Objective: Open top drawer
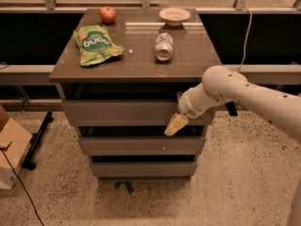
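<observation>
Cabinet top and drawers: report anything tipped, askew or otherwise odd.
The soda can lies tipped on its side, just right of the middle of the cabinet top; no spill shows. The green chip bag lies flat at a slant. The gripper is at the front of the top drawer, toward its right. Nothing else stands out.
</observation>
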`<control>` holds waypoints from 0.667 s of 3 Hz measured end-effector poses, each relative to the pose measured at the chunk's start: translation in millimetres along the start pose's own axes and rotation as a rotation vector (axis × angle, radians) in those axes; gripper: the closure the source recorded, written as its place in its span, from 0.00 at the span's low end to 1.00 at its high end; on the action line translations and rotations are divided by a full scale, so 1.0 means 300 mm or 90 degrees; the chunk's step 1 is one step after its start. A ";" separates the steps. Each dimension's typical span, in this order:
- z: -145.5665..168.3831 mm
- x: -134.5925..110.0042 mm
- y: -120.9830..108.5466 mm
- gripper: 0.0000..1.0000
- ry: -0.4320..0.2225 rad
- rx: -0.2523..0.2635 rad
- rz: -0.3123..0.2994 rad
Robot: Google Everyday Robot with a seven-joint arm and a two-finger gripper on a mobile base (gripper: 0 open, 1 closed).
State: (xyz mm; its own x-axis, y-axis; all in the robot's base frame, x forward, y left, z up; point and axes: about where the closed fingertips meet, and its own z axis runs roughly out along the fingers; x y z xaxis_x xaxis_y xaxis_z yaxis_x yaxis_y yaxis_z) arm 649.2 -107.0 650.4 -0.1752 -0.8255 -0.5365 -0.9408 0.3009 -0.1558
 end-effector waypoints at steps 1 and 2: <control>-0.032 0.026 0.045 0.42 0.013 -0.020 -0.007; -0.041 0.020 0.044 0.73 0.013 -0.020 -0.007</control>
State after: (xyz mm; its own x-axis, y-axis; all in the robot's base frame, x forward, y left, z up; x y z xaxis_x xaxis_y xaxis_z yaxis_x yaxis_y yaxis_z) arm 632.3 -113.7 655.4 -0.1709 -0.8382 -0.5179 -0.9512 0.2774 -0.1351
